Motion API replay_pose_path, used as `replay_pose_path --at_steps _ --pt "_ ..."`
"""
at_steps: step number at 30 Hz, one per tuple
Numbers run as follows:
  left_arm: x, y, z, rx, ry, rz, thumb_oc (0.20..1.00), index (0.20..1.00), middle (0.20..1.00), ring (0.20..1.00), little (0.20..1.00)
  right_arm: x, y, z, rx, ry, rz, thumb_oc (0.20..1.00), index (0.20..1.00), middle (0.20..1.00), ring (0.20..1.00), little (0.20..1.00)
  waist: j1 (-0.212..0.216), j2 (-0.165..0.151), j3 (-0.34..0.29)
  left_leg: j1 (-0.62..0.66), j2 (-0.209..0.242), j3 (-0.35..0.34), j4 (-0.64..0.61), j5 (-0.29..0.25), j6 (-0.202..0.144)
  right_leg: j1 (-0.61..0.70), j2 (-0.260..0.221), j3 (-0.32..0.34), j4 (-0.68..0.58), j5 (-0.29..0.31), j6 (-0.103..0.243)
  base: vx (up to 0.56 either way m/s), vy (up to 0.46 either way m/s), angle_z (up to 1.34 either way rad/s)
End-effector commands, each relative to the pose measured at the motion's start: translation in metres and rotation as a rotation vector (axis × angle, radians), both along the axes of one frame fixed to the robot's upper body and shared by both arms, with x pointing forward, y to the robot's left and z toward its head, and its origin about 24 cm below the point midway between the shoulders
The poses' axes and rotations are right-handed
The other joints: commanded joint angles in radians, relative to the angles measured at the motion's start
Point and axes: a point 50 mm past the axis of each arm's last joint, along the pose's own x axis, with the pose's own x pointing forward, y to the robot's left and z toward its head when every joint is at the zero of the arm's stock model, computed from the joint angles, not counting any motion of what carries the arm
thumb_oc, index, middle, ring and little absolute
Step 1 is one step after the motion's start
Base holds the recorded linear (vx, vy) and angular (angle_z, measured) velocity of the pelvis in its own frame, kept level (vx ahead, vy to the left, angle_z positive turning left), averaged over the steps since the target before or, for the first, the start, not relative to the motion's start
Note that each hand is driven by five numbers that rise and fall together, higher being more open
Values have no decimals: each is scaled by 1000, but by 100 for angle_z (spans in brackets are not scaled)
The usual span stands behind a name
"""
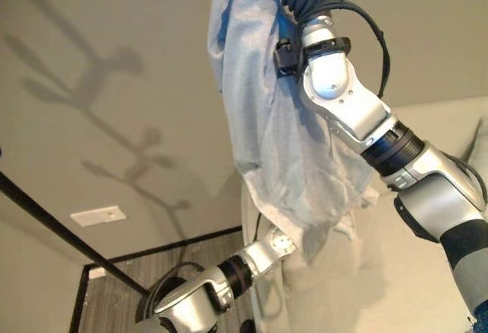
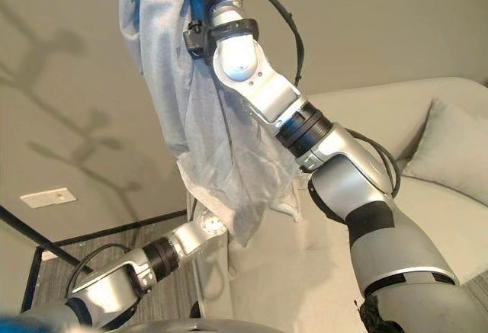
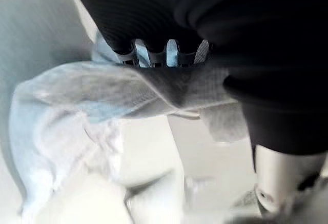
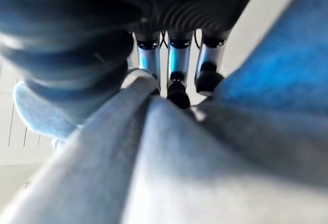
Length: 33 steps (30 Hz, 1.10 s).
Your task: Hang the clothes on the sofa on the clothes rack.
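A soft grey garment (image 1: pixel 267 142) hangs limp and light from the raised right hand (image 4: pixel 177 75), fingers curled into a bunched fold; the left hand (image 3: pixel 154 55) is open at its lower edge, beside the sofa (image 2: pixel 427 219).

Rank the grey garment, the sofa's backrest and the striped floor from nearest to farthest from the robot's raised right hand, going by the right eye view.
1. grey garment: held by the right hand at the top, hanging straight down from it.
2. sofa backrest: lower, on the right, behind the arm.
3. striped floor: far down at the lower left.
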Motion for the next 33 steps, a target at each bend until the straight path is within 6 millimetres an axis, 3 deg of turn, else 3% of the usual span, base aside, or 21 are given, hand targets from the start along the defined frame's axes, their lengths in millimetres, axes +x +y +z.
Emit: replay_pose_path --at_steps 1,2,5,13,20,27,28,29,30,31,32,33 --pt "12 -25 18 -17 -47 -13 1000 1000 1000 1000 1000 -9 7 25 49 -64 74 200 200 200 200 200 9 -15 -34 -66 93 31 -10 -3 -81 -53 -15 0 51 93 0 -5 30 -7" --pt "12 -26 18 -15 -45 -11 1000 1000 1000 1000 1000 -9 7 24 52 -62 76 200 200 200 200 200 5 -14 -33 -65 94 34 -10 -3 -81 -54 -16 3 49 94 1 -13 30 -7" --pt "14 -31 22 -6 -57 -14 200 200 200 200 200 -10 11 20 43 -52 92 200 200 200 200 200 -3 -9 -32 -66 95 38 -10 -4 -79 -57 -18 10 43 100 4 -10 18 -4" --pt "21 -18 12 12 -13 66 200 200 200 200 200 -7 10 24 61 -43 74 200 200 200 200 200 -8 -12 -36 -73 97 46 -10 -2 -75 -60 -15 25 28 111 4 -14 8 -4" --pt "39 16 8 -21 28 229 200 200 200 200 200 1 -4 35 73 -49 -10 200 200 200 200 200 3 -13 -40 -72 94 46 -10 2 -75 -55 -12 23 32 108 1 -17 -2 -3" --pt "48 55 13 -113 25 352 200 200 200 200 200 -1 -46 53 86 -140 -135 200 200 200 200 200 18 -10 -39 -69 93 39 -10 5 -76 -60 -5 21 60 91 0 -42 -28 4" --pt "47 81 22 -151 -36 416 200 200 200 200 200 -11 -81 58 73 -231 -228 200 200 200 200 200 28 -4 -28 -68 95 36 -10 6 -76 -69 7 21 98 68 -4 -73 -76 9" --pt "46 81 21 -149 -34 415 200 200 200 200 200 -11 -82 57 73 -229 -229 200 200 200 200 200 29 -6 -29 -67 96 37 -10 6 -76 -70 7 22 100 67 -4 -152 -129 11" --pt "43 101 24 -160 -72 467 200 200 200 200 200 -19 -104 52 56 -276 -280 200 200 200 200 200 39 5 -17 -71 105 35 -10 16 -75 -81 25 23 126 56 -11 -55 -59 11" --pt "42 102 23 -157 -70 467 200 200 200 200 200 -19 -105 52 57 -274 -281 200 200 200 200 200 38 -1 -18 -67 100 37 -10 10 -76 -77 20 23 127 48 -12 -139 -112 9" --pt "36 122 26 -155 -115 518 200 200 200 200 200 -31 -120 42 26 -315 -305 200 200 200 200 200 50 13 -2 -71 109 35 -10 26 -76 -87 42 23 158 34 -18 -35 -65 5" --pt "36 123 25 -152 -113 518 200 200 200 200 200 -31 -121 41 27 -312 -306 200 200 200 200 200 49 6 -4 -67 104 36 -10 19 -76 -83 37 23 160 26 -19 -98 -96 3"
